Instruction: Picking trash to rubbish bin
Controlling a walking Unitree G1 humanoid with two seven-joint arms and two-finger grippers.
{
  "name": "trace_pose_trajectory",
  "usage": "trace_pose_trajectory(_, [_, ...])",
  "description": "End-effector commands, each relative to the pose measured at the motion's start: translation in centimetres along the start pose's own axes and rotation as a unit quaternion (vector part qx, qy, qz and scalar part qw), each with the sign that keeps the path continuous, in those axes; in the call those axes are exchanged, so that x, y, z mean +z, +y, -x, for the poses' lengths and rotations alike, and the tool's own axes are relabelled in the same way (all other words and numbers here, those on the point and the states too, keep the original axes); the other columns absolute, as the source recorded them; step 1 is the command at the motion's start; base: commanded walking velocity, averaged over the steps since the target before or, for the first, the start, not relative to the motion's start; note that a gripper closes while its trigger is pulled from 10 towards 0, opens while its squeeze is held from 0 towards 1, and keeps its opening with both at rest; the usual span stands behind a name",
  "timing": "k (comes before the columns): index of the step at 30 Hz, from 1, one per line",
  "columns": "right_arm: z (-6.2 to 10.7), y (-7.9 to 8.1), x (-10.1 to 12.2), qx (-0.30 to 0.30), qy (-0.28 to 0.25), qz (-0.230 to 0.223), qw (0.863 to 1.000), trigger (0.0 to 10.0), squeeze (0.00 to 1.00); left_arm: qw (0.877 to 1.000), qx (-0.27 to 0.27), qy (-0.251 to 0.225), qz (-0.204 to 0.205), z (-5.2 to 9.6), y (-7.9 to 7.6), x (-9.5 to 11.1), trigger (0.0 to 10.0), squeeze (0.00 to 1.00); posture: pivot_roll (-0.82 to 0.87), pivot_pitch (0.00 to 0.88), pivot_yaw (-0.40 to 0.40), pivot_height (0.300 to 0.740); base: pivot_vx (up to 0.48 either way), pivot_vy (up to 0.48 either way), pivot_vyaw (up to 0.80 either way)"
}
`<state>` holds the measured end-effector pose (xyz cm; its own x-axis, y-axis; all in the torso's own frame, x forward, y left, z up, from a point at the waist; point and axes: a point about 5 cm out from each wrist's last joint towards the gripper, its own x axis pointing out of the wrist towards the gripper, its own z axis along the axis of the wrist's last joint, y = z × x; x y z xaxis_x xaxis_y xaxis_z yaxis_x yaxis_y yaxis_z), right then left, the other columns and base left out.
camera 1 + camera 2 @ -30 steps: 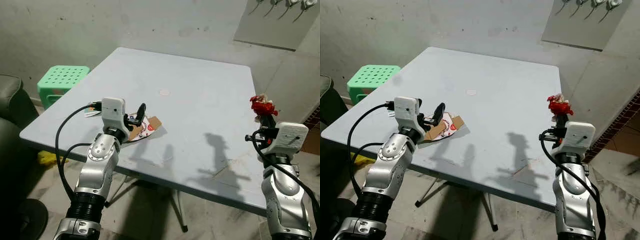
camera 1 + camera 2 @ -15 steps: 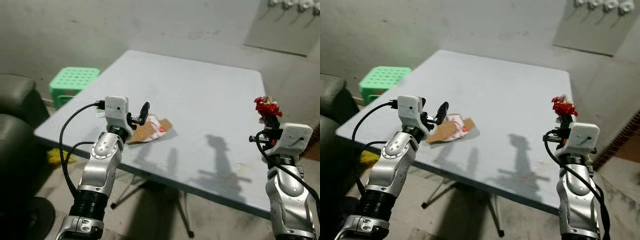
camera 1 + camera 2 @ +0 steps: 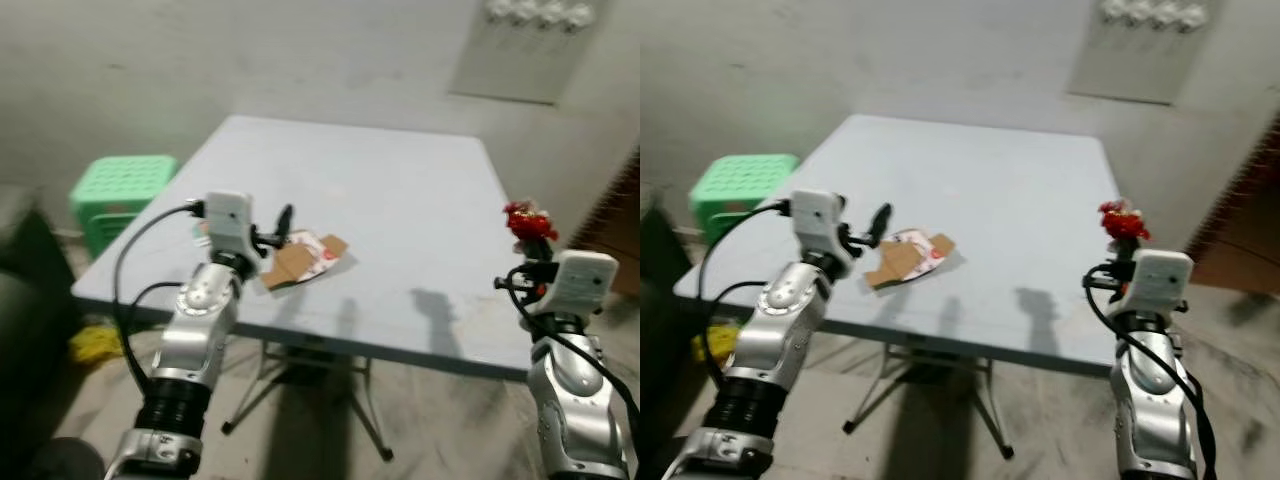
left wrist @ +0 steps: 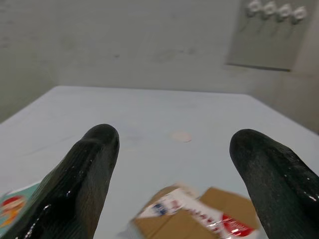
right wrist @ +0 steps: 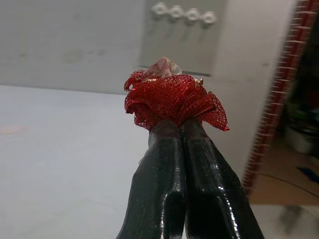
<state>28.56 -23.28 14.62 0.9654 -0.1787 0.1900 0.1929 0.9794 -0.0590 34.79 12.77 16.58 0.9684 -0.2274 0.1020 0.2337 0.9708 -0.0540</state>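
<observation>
A flattened cardboard wrapper with red and white print (image 3: 303, 257) lies near the front left of the grey table (image 3: 400, 190). My left gripper (image 3: 277, 228) is open, held well above the table's front edge, and the wrapper (image 4: 199, 219) lies just beyond its fingertips. My right gripper (image 3: 531, 243) is raised off the table's right edge and is shut on a crumpled red mesh wrapper (image 5: 172, 99), which sticks up from its fingertips (image 5: 182, 130).
A green plastic stool (image 3: 118, 190) stands left of the table. Something dark, a seat perhaps, is at the far left (image 3: 25, 290), with something yellow (image 3: 95, 343) on the floor beside it. A grey wall rises behind, a brick edge (image 3: 1240, 200) at right.
The camera has pulled back and swung, so the table looks smaller and farther off and the picture is blurred. Both grippers hold the same poses relative to my body.
</observation>
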Motion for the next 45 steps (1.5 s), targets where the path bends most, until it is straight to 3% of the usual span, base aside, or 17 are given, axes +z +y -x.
trace_pose_trajectory(1, [-0.19, -0.36, 0.18, -0.008, 0.002, 0.003, 1.000, 10.0, 0.00, 1.000, -0.015, -0.002, -0.001, -0.37, -0.96, 0.26, 10.0, 0.00, -0.08, 0.007, -0.035, 0.740, 0.000, 0.000, -0.77])
trace_pose_trajectory(16, [-0.22, -0.36, 0.05, -0.003, 0.006, 0.007, 1.000, 10.0, 0.00, 0.999, -0.048, -0.003, 0.004, -0.26, -1.60, 0.24, 10.0, 0.00, -0.08, 0.000, -0.039, 0.740, 0.000, 0.000, -0.77])
trace_pose_trajectory(21, [-0.16, -0.16, -0.05, 0.001, 0.007, 0.008, 1.000, 10.0, 0.00, 0.999, -0.054, -0.002, 0.009, -0.27, -1.71, 0.14, 10.0, 0.00, -0.08, 0.000, -0.038, 0.740, 0.000, -0.384, -0.77])
trace_pose_trajectory(45, [-0.10, -0.34, -0.27, 0.005, 0.011, 0.017, 1.000, 10.0, 0.00, 0.999, -0.052, 0.001, 0.015, -0.40, -1.84, 0.09, 10.0, 0.00, -0.08, 0.000, -0.038, 0.740, 0.000, 0.000, -0.77])
